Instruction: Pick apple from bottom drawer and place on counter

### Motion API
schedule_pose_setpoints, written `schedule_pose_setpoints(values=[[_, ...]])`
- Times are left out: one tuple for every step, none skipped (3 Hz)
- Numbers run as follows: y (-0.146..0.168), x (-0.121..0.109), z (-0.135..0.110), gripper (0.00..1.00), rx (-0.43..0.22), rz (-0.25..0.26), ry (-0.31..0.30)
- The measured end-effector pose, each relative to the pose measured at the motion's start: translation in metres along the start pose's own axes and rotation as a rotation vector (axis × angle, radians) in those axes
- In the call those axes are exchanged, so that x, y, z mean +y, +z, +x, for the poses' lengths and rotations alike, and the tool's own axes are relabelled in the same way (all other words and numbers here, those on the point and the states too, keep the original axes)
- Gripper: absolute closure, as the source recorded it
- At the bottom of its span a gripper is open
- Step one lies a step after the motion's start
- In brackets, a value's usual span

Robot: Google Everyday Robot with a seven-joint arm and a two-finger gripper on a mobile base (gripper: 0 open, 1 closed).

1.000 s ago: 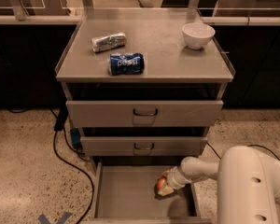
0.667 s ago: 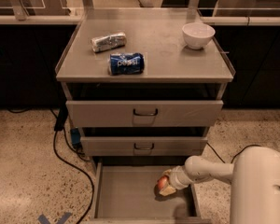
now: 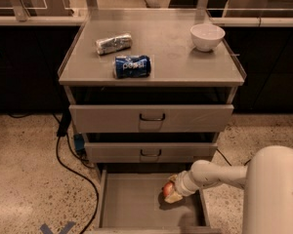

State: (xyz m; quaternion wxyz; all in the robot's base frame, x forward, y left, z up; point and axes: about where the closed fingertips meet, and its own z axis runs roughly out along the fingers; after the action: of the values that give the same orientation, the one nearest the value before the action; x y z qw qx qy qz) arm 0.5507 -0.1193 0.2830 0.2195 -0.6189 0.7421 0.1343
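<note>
The apple [image 3: 167,188], red-orange with a yellowish patch, is in the open bottom drawer [image 3: 132,204], toward its right side. My gripper [image 3: 174,192] reaches in from the right on a pale arm and is right against the apple, covering part of it. The counter [image 3: 176,57] is the flat grey top of the cabinet, well above the gripper.
On the counter lie a blue Pepsi can [image 3: 132,66] on its side, a silver wrapped packet [image 3: 113,43] and a white bowl [image 3: 207,36]. The two upper drawers [image 3: 151,118] are shut. A black cable [image 3: 73,165] runs over the floor to the left. My white body [image 3: 276,194] fills the lower right.
The arm's body has shifted to the right in view. The gripper and apple have risen a little, edging slightly left.
</note>
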Motion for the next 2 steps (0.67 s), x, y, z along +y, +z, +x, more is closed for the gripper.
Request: schedule_pose_setpoints(values=[[-0.028,0.005,-0.026,1.00,-0.010,0.007,-0.034],[-0.062,0.006,-0.055,1.00,-0.018,0.030,-0.081]])
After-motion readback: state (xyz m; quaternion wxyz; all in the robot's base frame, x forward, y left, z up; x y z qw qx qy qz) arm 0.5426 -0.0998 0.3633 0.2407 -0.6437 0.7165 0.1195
